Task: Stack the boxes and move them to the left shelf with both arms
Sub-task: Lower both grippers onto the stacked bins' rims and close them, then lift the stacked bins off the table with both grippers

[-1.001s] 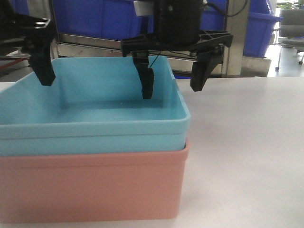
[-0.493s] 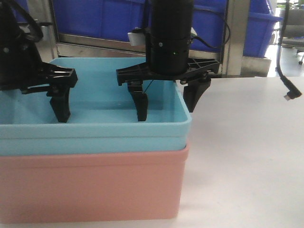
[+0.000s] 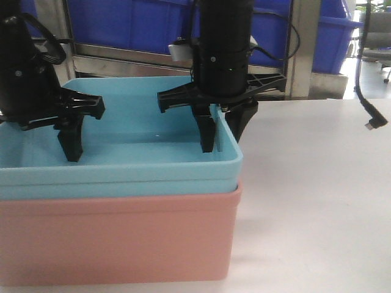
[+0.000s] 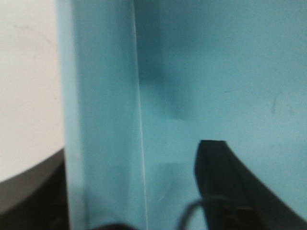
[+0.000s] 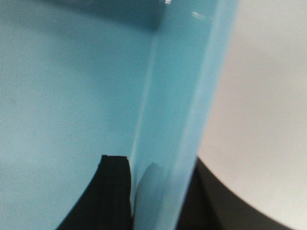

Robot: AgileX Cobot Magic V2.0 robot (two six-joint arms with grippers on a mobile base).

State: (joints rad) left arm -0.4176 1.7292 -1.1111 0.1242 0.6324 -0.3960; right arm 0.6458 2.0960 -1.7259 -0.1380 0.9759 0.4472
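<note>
The light blue tub (image 3: 122,165) sits nested in the salmon pink tub (image 3: 116,238) on the white table. My right gripper (image 3: 223,135) straddles the blue tub's right wall. Its inner finger (image 5: 112,191) presses the wall's inside and its outer finger is against the outside of the rim, so it is shut on the wall (image 5: 177,120). My left gripper (image 4: 129,160) straddles the blue tub's left wall (image 4: 100,120) and is open. Its inner finger (image 3: 72,137) hangs inside the tub, apart from the wall. The roller shelf is out of view.
The white table (image 3: 317,195) stretches to the right of the tubs. Behind stands a steel rack (image 3: 122,58) holding dark blue crates (image 3: 134,21). A loose black cable with a plug (image 3: 372,119) hangs at the far right.
Both arms have come down over the blue tub. The right gripper's inner finger has moved right and closed onto the right wall. The left gripper shifted slightly left and stayed open.
</note>
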